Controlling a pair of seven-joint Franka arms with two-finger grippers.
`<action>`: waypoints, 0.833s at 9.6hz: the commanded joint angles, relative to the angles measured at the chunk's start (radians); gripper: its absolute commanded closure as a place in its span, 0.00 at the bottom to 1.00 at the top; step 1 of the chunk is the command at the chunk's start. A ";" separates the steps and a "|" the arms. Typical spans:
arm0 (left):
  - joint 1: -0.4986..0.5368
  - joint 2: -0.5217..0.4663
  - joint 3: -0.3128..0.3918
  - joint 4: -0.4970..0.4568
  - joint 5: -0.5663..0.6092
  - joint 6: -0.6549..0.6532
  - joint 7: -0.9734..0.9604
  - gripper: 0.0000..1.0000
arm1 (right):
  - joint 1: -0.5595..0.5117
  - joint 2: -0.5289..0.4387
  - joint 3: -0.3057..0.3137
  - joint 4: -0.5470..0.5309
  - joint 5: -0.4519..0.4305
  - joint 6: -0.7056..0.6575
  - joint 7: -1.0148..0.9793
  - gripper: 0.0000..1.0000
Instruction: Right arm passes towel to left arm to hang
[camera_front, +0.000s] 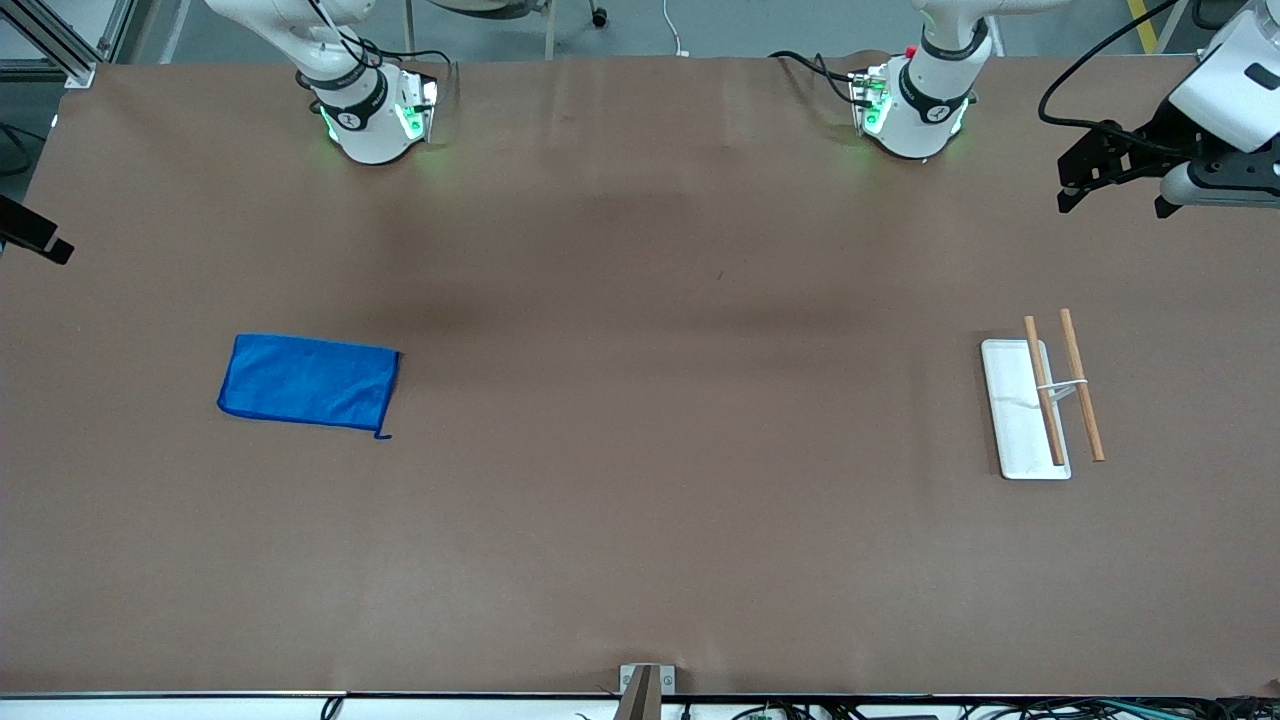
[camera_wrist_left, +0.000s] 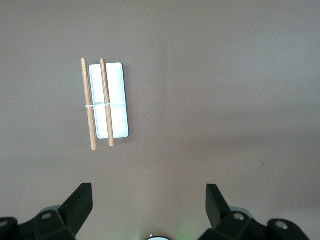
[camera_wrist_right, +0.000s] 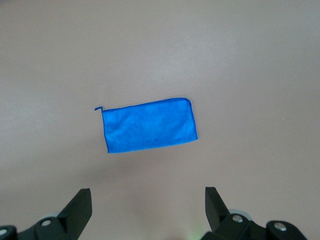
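Right wrist view: small flat bright blue microfibre towel (camera_wrist_right: 149, 125) on table; we see right gripper (camera_wrist_right: 148, 210) released, empty; thin cloth risks pinch miss.

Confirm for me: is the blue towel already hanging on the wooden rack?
No: the towel lies flat on the table toward the right arm's end, apart from the rack at the left arm's end.
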 joint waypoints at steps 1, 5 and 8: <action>-0.009 0.025 0.000 0.003 0.018 -0.020 -0.016 0.00 | -0.009 -0.016 0.001 -0.015 0.016 0.002 -0.012 0.00; -0.007 0.046 -0.002 0.046 0.019 -0.020 -0.013 0.00 | -0.001 0.005 0.003 -0.001 0.004 -0.004 -0.104 0.00; -0.006 0.046 0.003 0.051 0.016 -0.028 -0.014 0.00 | 0.023 0.027 0.004 -0.207 0.003 0.127 -0.143 0.00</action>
